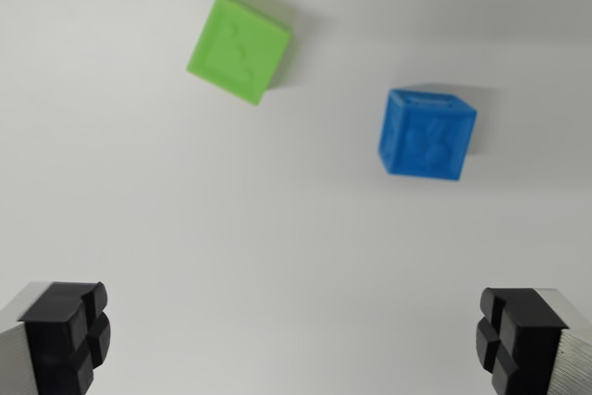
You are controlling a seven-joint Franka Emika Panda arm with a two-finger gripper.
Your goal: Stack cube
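White table [185, 228] all over, plain and smooth. Green cube [240, 48] up near the top, a bit to the wrist view's left of the middle, turned at a slant so 1 corner points down. Raised bumps on its top face, too blurry to read. Blue cube [426, 133] lower down and over to the wrist view's right, also turned a little, with bumps on its front face. Soft shadows behind both. 2 cubes well apart from each other, not touching, both flat on the table, none on top of the other yet.

Gripper [296, 339] at the bottom edge, with 2 black fingertips [67, 332] poking up, 1 in each corner, silver metal behind them. Jaws wide apart, nothing between them, just bare table in the gap. Both cubes far up ahead of the jaws, not between them. Green cube closer to the line of the finger on the wrist view's left, but still inside the gap's width. Blue cube closer to the finger on the wrist view's right, also inside that width. No touching of either cube.
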